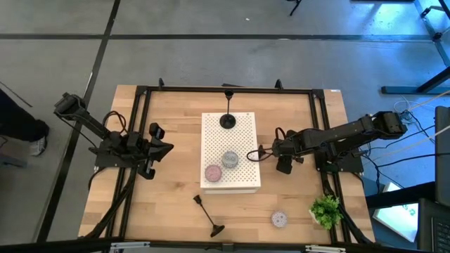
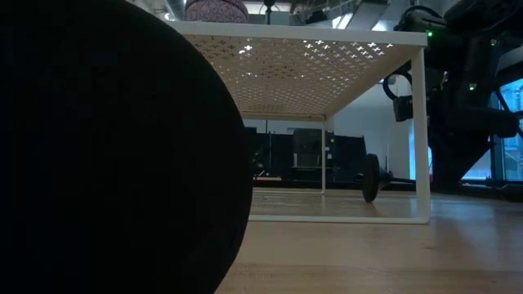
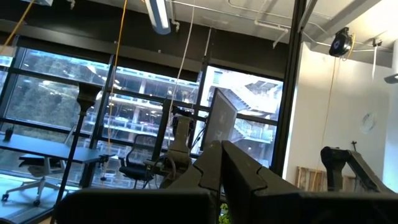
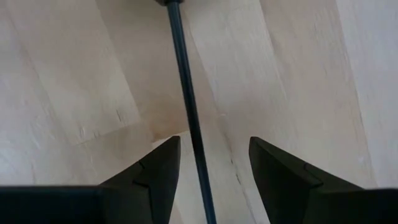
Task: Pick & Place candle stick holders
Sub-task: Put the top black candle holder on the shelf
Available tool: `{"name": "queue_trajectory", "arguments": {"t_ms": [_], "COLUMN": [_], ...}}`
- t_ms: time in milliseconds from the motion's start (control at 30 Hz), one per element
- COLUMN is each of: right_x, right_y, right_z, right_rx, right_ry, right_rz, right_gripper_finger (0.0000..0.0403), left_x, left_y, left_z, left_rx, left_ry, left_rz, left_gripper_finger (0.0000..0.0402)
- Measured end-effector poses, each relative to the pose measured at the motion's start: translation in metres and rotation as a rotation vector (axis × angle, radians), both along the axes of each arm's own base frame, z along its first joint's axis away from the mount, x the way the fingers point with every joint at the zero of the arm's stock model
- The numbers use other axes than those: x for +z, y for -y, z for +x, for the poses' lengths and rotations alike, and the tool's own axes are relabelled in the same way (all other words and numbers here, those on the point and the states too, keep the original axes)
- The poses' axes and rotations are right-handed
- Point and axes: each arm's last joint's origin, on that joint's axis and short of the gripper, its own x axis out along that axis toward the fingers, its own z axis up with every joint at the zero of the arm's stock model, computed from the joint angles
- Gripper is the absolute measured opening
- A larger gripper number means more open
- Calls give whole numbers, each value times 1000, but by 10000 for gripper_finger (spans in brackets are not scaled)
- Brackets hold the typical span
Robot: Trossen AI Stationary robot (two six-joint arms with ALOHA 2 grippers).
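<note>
The right gripper (image 1: 261, 154) sits at the white board's (image 1: 242, 133) right edge, jaws part open around a thin black stem (image 4: 188, 106) without touching it, bare table (image 1: 176, 112) beneath. The left gripper (image 1: 167, 147) waits left of the board with open wood between; its jaws are shut. On the board stand a black holder (image 1: 228, 121), a grey puck (image 1: 230, 159) and a pink puck (image 1: 213, 172). Another black holder (image 1: 209, 215) lies tipped near the front edge, a lavender puck (image 1: 280, 220) beside the plant (image 1: 325, 209).

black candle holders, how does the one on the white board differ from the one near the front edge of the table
The black holder on the board stands upright on the white board; the black holder on the table lies on its side on the bare wood. The first shows mostly its round base, the second its whole thin stem. Both are black.
</note>
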Motion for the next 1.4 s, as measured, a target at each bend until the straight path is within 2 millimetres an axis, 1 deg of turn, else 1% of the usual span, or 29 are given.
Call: {"name": "queue_trajectory", "arguments": {"t_ms": [433, 767, 1167, 1400], "right_x": [0, 0, 0, 0], "right_y": [0, 1, 2, 3], "right_z": [1, 1, 1, 1], "right_rx": [-3, -65, -89, -90], "right_ry": [11, 21, 18, 17], "right_rz": [-6, 9, 51, 47], "right_gripper_finger": [195, 193, 154, 139], "left_x": [0, 0, 0, 0], "left_y": [0, 0, 0, 0], "left_z": [0, 0, 0, 0], "left_rx": [0, 0, 0, -2], "left_ry": [0, 0, 0, 1], "left_rz": [1, 1, 1, 2], "left_gripper_finger": [4, 4, 4, 5]}}
